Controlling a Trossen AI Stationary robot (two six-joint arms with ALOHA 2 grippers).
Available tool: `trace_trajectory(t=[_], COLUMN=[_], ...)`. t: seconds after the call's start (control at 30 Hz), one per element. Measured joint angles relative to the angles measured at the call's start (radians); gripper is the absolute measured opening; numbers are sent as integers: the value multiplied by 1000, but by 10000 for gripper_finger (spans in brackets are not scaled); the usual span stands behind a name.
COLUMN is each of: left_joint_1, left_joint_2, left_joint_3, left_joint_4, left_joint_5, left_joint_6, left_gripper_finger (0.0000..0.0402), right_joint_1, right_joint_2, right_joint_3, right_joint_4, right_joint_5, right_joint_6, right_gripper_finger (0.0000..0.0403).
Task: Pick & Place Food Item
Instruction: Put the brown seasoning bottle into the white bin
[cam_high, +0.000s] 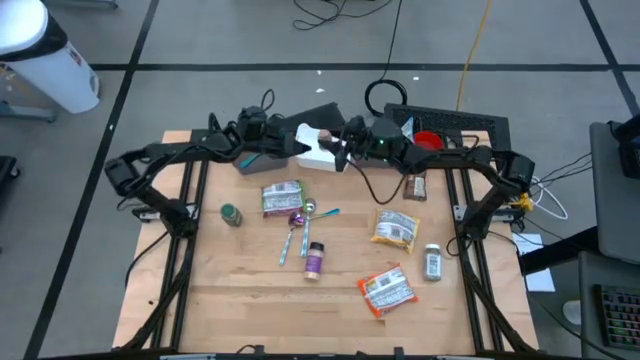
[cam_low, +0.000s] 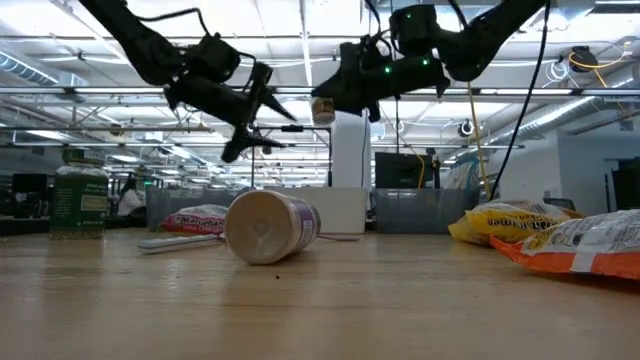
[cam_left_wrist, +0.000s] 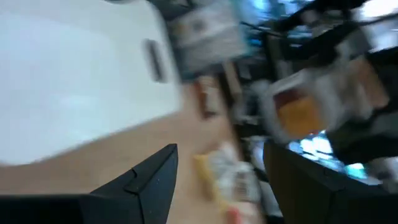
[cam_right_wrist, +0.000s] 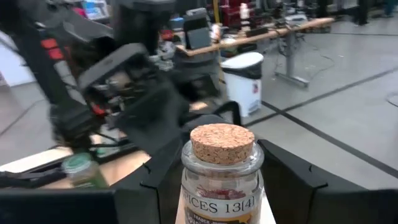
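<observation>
A small glass spice jar with a cork stopper stands between the fingers of my right gripper, high above the table's far middle. Below it, a white container sits on the table. My left gripper hangs open just left of the jar, above the container's left end, with nothing between its fingers. In the low view my left gripper sits lower than my right gripper. The left wrist view is blurred but shows the jar and the container. My right gripper pinches the jar's glass body between its two fingers, just below the cork. The fingers reach in level from the table's right side. The jar stands upright and hangs clear of the table and the container.
On the table lie a green-lidded jar, a food packet, spoons, a purple jar, a yellow packet, an orange packet and one small spice jar and a small brown packet. Bare wood shows at the near left.
</observation>
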Motion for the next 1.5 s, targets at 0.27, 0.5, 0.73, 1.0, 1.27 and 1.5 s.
trace_trajectory(t=[0.27, 0.5, 0.73, 1.0, 1.27, 1.5], left_joint_1=[3, 13, 15, 13, -13, -26], left_joint_2=[80, 80, 80, 80, 79, 78], left_joint_3=[0, 1, 2, 2, 2, 2], left_joint_4=[334, 354, 392, 424, 426, 439], left_joint_5=[122, 177, 185, 145, 93, 52], left_joint_6=[-230, -265, -346, -408, -446, -471], left_gripper_finger=[245, 290, 354, 391, 392, 392], right_joint_1=[21, 1, 5, 16, 24, 28], right_joint_2=[1, -9, -8, -8, -8, -9], right_joint_3=[0, -1, -1, -1, -1, -1], right_joint_4=[25, 21, 15, 57, 77, 81], right_joint_5=[40, 27, 24, 23, 30, 36], right_joint_6=[47, 25, -13, -16, -43, -43], right_gripper_finger=[170, 170, 170, 170, 170, 170])
